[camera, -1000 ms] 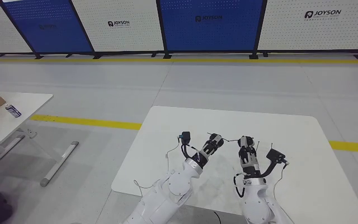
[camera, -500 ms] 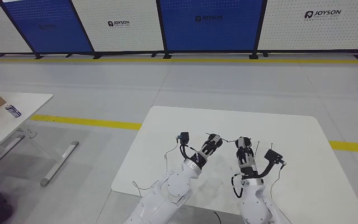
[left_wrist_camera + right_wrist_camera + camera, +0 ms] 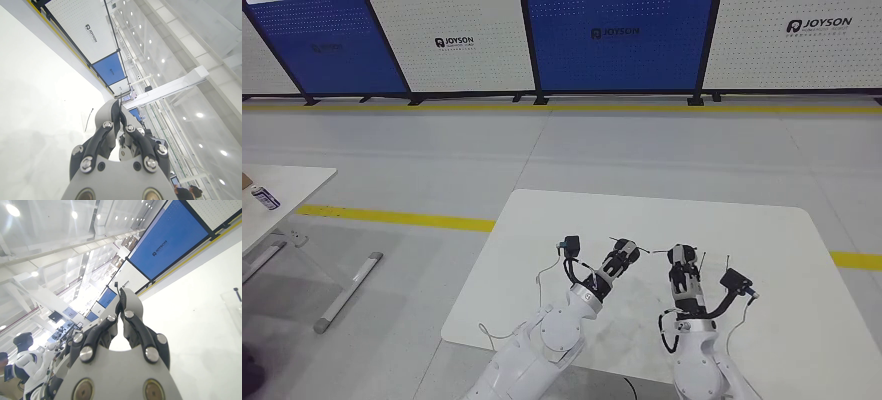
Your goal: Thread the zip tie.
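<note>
Where the two arms are held close together over the white table (image 3: 722, 225), the left gripper (image 3: 119, 107) is seen closed on a thin black zip tie (image 3: 120, 97), whose pointed tail is shown sticking out just past the fingertips. The right gripper (image 3: 122, 296) is likewise clamped shut on a zip tie, and a small square head (image 3: 115, 283) is seen poking out beyond its fingertips. Whether both ends belong to one tie cannot be told. In the top view the left gripper (image 3: 623, 256) and the right gripper (image 3: 681, 258) are found near each other but apart, above the middle of the table, and a fine dark line is made out between them. A second tie (image 3: 88, 119) is laid flat on a clear sheet (image 3: 230, 309) on the table, close beside the right gripper.
</note>
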Robot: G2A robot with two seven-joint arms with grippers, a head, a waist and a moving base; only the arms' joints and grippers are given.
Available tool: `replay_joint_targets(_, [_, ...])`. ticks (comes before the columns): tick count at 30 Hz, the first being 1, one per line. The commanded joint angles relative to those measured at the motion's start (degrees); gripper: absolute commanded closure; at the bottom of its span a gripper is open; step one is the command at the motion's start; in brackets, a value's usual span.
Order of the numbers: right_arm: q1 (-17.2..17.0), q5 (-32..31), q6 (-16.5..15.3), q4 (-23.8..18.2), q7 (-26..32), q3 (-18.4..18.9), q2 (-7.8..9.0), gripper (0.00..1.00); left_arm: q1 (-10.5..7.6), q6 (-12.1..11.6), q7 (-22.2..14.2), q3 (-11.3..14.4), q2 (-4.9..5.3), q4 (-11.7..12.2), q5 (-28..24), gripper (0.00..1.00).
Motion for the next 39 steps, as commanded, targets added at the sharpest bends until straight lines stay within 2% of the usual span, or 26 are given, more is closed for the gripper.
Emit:
replay_joint_targets(1, [0.06,-0.21,-0.12,0.17,0.16,-0.08,-0.06,1.0,0.0,0.0,0.0,0.0,0.0,0.0,0.0,1.0])
replay_joint_targets(22, [-0.38,-1.25,-1.01,0.04,0.45,0.17,-0.68,1.0,0.0,0.0,0.0,0.0,0.0,0.0,0.0,1.0])
replay_joint_targets(39, [0.15,-2.06,-0.34,0.66,1.35,-0.37,-1.29,1.0,0.0,0.0,0.0,0.0,0.0,0.0,0.0,1.0])
